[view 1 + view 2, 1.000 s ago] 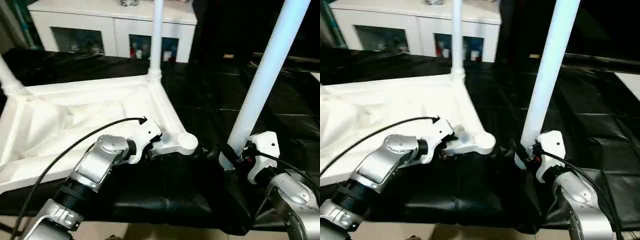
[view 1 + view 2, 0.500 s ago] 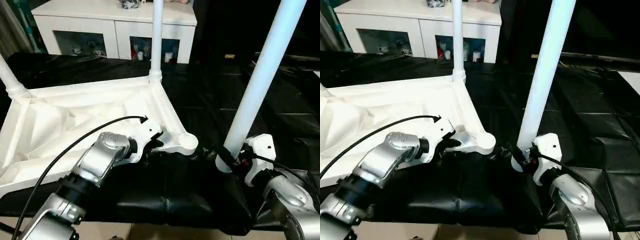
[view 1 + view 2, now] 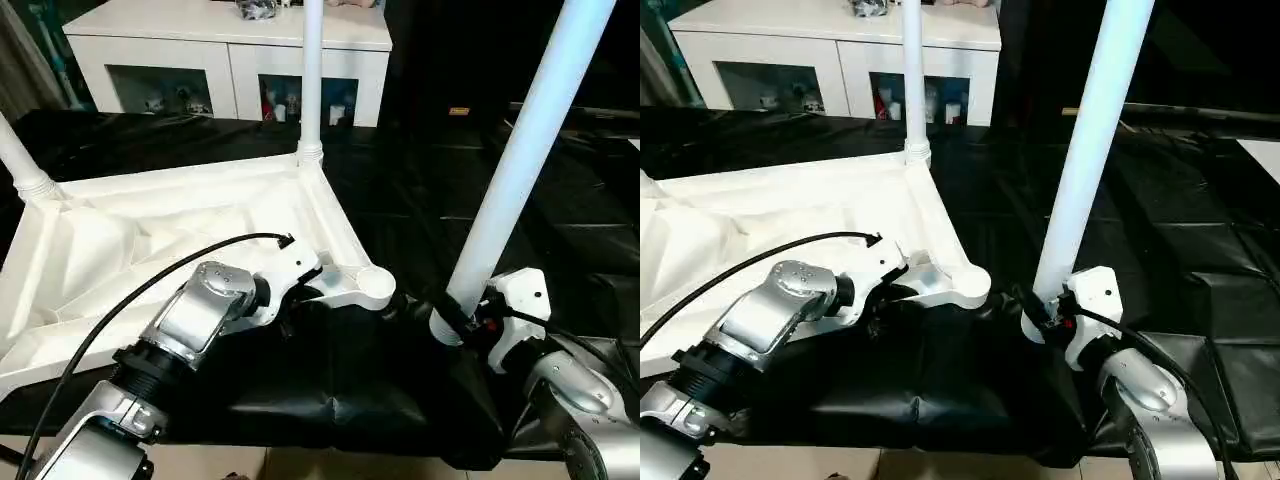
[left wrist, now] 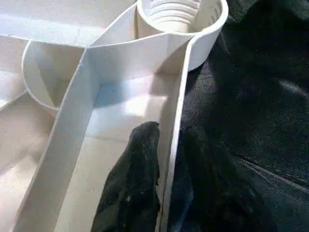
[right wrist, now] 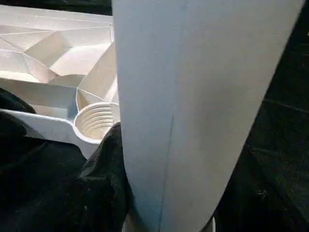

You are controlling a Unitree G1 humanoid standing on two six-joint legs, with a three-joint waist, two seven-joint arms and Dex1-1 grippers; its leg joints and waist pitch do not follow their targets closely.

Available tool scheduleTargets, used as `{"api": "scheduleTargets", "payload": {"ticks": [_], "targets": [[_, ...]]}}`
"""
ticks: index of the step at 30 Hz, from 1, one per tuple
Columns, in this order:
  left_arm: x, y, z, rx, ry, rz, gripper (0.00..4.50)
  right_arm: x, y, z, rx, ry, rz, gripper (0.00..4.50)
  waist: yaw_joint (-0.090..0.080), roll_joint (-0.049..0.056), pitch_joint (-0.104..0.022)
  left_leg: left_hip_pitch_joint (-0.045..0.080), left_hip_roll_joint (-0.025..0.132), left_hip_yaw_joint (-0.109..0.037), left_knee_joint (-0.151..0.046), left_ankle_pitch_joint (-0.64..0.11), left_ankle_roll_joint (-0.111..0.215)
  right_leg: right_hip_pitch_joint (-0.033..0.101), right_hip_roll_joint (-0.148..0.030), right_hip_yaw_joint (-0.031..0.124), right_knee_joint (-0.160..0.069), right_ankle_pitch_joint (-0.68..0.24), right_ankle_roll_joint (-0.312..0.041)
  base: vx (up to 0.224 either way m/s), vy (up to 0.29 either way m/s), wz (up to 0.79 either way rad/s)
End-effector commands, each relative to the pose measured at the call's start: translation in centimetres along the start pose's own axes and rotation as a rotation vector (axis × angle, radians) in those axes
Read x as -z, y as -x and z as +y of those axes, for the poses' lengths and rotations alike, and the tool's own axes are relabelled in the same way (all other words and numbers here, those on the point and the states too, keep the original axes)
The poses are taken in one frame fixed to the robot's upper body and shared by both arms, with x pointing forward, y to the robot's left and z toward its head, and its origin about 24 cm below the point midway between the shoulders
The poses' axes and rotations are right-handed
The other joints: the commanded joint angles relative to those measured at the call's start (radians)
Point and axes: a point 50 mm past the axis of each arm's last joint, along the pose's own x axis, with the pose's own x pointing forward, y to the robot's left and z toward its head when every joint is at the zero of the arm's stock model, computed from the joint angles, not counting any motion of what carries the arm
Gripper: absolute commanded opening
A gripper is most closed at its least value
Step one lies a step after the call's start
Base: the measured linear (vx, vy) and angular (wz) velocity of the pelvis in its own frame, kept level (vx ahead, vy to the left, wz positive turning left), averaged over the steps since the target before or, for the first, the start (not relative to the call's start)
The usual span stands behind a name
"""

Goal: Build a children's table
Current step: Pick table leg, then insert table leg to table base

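The left jaws (image 4: 166, 145) pinch the thin side wall of the children's table (image 3: 150, 240), 1 black finger (image 4: 140, 159) inside the ribbed underside and the other outside against the black cover, just behind the near corner socket (image 4: 181, 19). That socket stands open, its inner thread visible. The right jaws (image 3: 462, 322) clasp the base of a loose white leg (image 3: 520, 170), 1 finger on each side of the tube, holding it nearly upright and leaning a little away, its foot just beside the open socket but apart from it.

The children's table lies upside down on the counter (image 3: 420, 200), which is draped in black sheeting, with the ribbed underside facing up. 2 legs already stand in their sockets: 1 at the far corner (image 3: 311, 80) and 1 at the left corner (image 3: 18, 155). A black cable (image 3: 150, 290) arcs over the left silver forearm. Behind the counter stands a white cabinet (image 3: 230, 50) with glass doors.
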Motion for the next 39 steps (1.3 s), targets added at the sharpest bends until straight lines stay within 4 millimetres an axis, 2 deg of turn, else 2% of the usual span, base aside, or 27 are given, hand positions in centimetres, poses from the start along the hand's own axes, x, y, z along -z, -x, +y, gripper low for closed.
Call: {"api": "scheduleTargets", "payload": {"ticks": [1,3,4,7,8,10,11,14,15,16,17,18,19,20,22,24,33,39], "targets": [[0.5,0.2,0.2,-0.005,0.008,0.023,0.85,-1.1,-0.2,-0.1,-0.017,-0.021,-0.055,1.86,0.000,-0.007,-0.055,0.001,-0.010,0.006,-0.078,-0.303,0.020,0.050,-0.026,0.025,-0.084,-0.358,-0.123,0.000,0.000,0.00],[0.5,0.3,0.2,-0.006,0.011,0.020,0.73,-1.2,-0.3,-0.1,-0.025,-0.037,-0.058,1.86,0.000,-0.005,-0.055,0.001,-0.009,0.006,-0.079,-0.302,0.022,0.047,-0.027,0.026,-0.086,-0.367,-0.120,0.000,0.000,0.00],[0.6,0.4,0.1,-0.002,0.020,0.015,0.59,-1.6,-0.6,0.0,-0.067,-0.093,-0.071,1.86,-0.001,-0.014,-0.055,0.000,-0.010,0.007,-0.078,-0.294,0.025,0.049,-0.026,0.026,-0.085,-0.364,-0.119,0.000,0.000,0.00],[1.2,0.6,-0.2,0.020,0.029,0.022,0.41,-2.4,-1.2,0.6,-0.209,-0.181,-0.075,1.86,-0.003,-0.009,-0.056,-0.001,-0.008,0.005,-0.079,-0.278,0.033,0.052,-0.026,0.026,-0.080,-0.338,-0.128,0.000,0.000,0.00],[1.5,0.6,-0.4,0.025,0.033,0.030,0.41,-2.7,-1.4,0.7,-0.253,-0.186,-0.070,1.86,-0.003,-0.011,-0.057,-0.001,-0.007,0.007,-0.077,-0.270,0.034,0.050,-0.027,0.027,-0.080,-0.327,-0.131,0.000,0.000,0.00],[2.0,0.7,-0.6,0.029,0.039,0.039,0.27,-3.1,-1.8,0.8,-0.305,-0.201,-0.069,1.86,-0.003,-0.008,-0.059,-0.001,-0.004,0.006,-0.077,-0.246,0.032,0.053,-0.027,0.027,-0.073,-0.281,-0.149,0.000,0.000,0.00],[2.3,0.7,-0.9,0.038,0.041,0.044,0.17,-3.4,-2.1,0.7,-0.329,-0.205,-0.073,1.86,-0.002,-0.009,-0.058,0.000,-0.005,0.009,-0.076,-0.238,0.031,0.050,-0.026,0.029,-0.074,-0.267,-0.156,0.000,0.000,0.00],[2.6,0.6,-1.7,0.080,0.036,0.046,0.03,-4.3,-3.6,0.3,-0.376,-0.214,-0.082,1.86,-0.006,-0.017,-0.059,-0.002,-0.005,0.009,-0.077,-0.228,0.029,0.053,-0.029,0.027,-0.069,-0.268,-0.169,0.000,0.000,0.00],[2.5,0.6,-1.7,0.085,0.031,0.044,0.03,-4.3,-3.7,0.2,-0.378,-0.211,-0.076,1.86,-0.007,-0.022,-0.057,0.001,-0.006,0.013,-0.076,-0.231,0.028,0.050,-0.028,0.027,-0.074,-0.290,-0.165,0.000,0.000,0.00],[2.2,0.5,-1.9,0.104,0.012,0.030,0.03,-4.3,-4.3,0.0,-0.387,-0.199,-0.054,1.86,-0.006,-0.019,-0.058,0.001,-0.006,0.011,-0.075,-0.234,0.027,0.050,-0.030,0.027,-0.071,-0.299,-0.165,0.000,0.000,0.00],[2.1,0.5,-2.0,0.112,0.004,0.026,0.00,-4.1,-4.7,-0.3,-0.391,-0.198,-0.040,1.86,-0.005,-0.026,-0.059,0.001,-0.007,0.012,-0.074,-0.224,0.028,0.050,-0.030,0.027,-0.072,-0.310,-0.157,0.000,0.000,0.00],[2.1,0.5,-2.0,0.114,0.002,0.025,0.00,-4.0,-4.8,-0.4,-0.392,-0.198,-0.036,1.86,-0.004,-0.022,-0.058,0.001,-0.006,0.013,-0.075,-0.218,0.025,0.049,-0.031,0.028,-0.073,-0.308,-0.155,0.000,0.000,0.00],[2.0,0.6,-2.0,0.114,-0.004,0.026,0.00,-3.9,-5.0,-0.5,-0.397,-0.202,-0.029,1.86,-0.004,-0.023,-0.059,0.001,-0.005,0.013,-0.074,-0.220,0.024,0.049,-0.030,0.028,-0.073,-0.306,-0.155,0.000,0.000,0.00],[2.0,0.6,-2.0,0.115,-0.008,0.030,0.00,-3.8,-5.3,-0.6,-0.400,-0.206,-0.025,1.86,-0.004,-0.031,-0.060,0.001,-0.005,0.013,-0.074,-0.218,0.024,0.049,-0.030,0.027,-0.071,-0.297,-0.159,0.000,0.000,0.00],[2.0,0.6,-2.1,0.119,-0.019,0.035,0.00,-3.6,-5.7,-0.7,-0.412,-0.223,-0.013,1.86,-0.001,-0.029,-0.060,0.000,-0.005,0.013,-0.074,-0.208,0.024,0.051,-0.031,0.028,-0.069,-0.285,-0.160,0.000,0.000,0.00],[2.0,0.7,-2.0,0.121,-0.034,0.038,0.00,-3.4,-6.1,-0.5,-0.447,-0.250,0.004,1.86,-0.001,-0.035,-0.061,0.000,-0.006,0.014,-0.073,-0.208,0.027,0.051,-0.030,0.026,-0.069,-0.286,-0.161,0.000,0.000,0.00],[1.4,0.8,-1.7,0.125,-0.061,0.032,0.00,-2.8,-8.2,0.3,-0.495,-0.273,0.028,1.86,0.000,-0.035,-0.062,-0.001,-0.006,0.014,-0.072,-0.198,0.022,0.049,-0.032,0.027,-0.065,-0.279,-0.172,0.000,0.000,0.00],[1.3,0.9,-1.5,0.125,-0.064,0.030,0.00,-2.1,-9.1,0.6,-0.490,-0.203,0.062,1.86,0.002,-0.037,-0.061,0.001,-0.005,0.015,-0.073,-0.201,0.014,0.050,-0.031,0.028,-0.065,-0.279,-0.170,0.000,0.000,0.00]]}}
